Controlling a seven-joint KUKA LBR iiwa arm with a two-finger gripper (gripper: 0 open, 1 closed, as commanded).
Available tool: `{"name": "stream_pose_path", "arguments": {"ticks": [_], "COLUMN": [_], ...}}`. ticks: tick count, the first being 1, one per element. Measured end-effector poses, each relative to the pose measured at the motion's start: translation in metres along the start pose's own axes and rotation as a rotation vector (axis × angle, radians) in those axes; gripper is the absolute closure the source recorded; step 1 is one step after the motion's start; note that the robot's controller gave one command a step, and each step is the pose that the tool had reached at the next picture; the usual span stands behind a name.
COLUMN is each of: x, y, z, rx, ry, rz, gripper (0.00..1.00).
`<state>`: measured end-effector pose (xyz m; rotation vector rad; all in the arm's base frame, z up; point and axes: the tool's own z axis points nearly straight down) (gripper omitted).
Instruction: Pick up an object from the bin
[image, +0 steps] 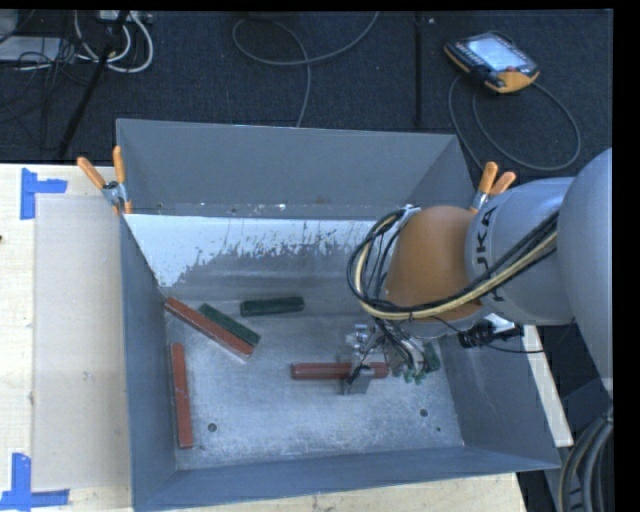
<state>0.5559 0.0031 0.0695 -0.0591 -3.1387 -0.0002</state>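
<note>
While gripper (354, 378) sat at right end of red-brown bar (315, 371), ctr-right on bin (300, 190) floor | grip opening: can't tell | bar judged light, stiff, prob. smooth | best hold: across narrow sides nr mid-length, else may tip.

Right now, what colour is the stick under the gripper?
The stick is reddish brown, clearest in the camera view.

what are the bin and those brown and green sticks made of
The bin looks like sheet metal, matte grey, with scuffs and scratch streaks on its back wall. The brown stick by the gripper and the left brown stick are flat and dull reddish-brown, probably painted wood or plastic; I can't tell which. The dark green stick has the same bar shape, so it is likely the same stuff.
</note>
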Motion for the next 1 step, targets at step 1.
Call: {"name": "stream_pose_path", "arguments": {"ticks": [1], "x": [-0.0108], "y": [-0.0027], "z": [-0.1997], "rx": [0.000], "ry": [-0.001], "rz": [0.002], "gripper": [1.00]}}
